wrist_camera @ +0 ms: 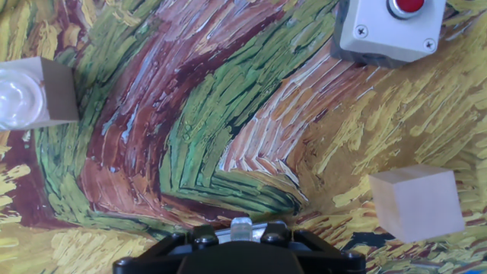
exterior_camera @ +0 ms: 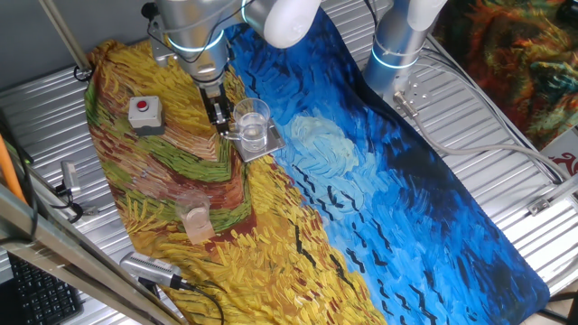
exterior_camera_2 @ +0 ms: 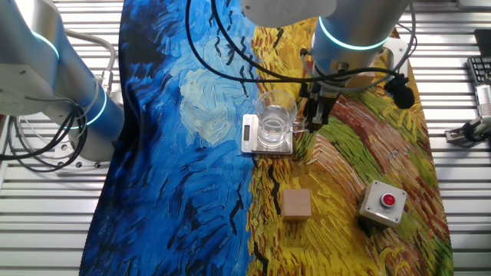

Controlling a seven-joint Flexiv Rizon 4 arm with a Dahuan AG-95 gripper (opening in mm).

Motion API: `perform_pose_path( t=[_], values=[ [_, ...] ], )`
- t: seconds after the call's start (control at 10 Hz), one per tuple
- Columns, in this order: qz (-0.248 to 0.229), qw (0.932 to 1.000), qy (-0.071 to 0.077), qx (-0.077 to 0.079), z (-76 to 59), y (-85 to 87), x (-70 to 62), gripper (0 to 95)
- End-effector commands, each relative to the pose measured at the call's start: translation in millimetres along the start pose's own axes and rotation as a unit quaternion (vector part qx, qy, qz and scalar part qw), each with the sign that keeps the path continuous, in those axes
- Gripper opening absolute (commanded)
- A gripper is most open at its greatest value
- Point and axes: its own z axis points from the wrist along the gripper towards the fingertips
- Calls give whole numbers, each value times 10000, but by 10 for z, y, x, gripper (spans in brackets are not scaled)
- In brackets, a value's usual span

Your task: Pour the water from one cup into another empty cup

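Note:
The clear tumbler point(exterior_camera: 252, 124) stands upright on a small flat scale point(exterior_camera: 268, 148). In the other fixed view water shows in the tumbler. The small clear cup point(exterior_camera: 196, 217) stands on a pale block nearer the table's front. My gripper point(exterior_camera: 219, 119) hangs just beside the tumbler with its handle between the fingers, which point down. In the hand view only the gripper's dark base point(wrist_camera: 240, 255) shows at the bottom edge, and the small cup on its block sits at the far left.
A grey box with a red button point(exterior_camera: 144, 112) lies left of the gripper, also top right in the hand view point(wrist_camera: 389, 27). A painted cloth point(exterior_camera: 379, 208) covers the table. A second arm's base point(exterior_camera: 397, 50) stands at the back. Cables and a handheld tool point(exterior_camera: 149, 269) lie off the cloth's front-left corner.

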Motion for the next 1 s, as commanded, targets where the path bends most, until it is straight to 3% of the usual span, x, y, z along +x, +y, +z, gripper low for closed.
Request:
perform_pose_path(
  t=[0.1,0.5,0.8,1.0],
  values=[
    [8,10000,8,-16,15,-4,-2,380],
    [19,10000,7,-44,52,-26,49,380],
    [72,9998,88,-165,94,-34,59,380],
    [101,9997,166,-166,99,-35,62,380]
  ],
)
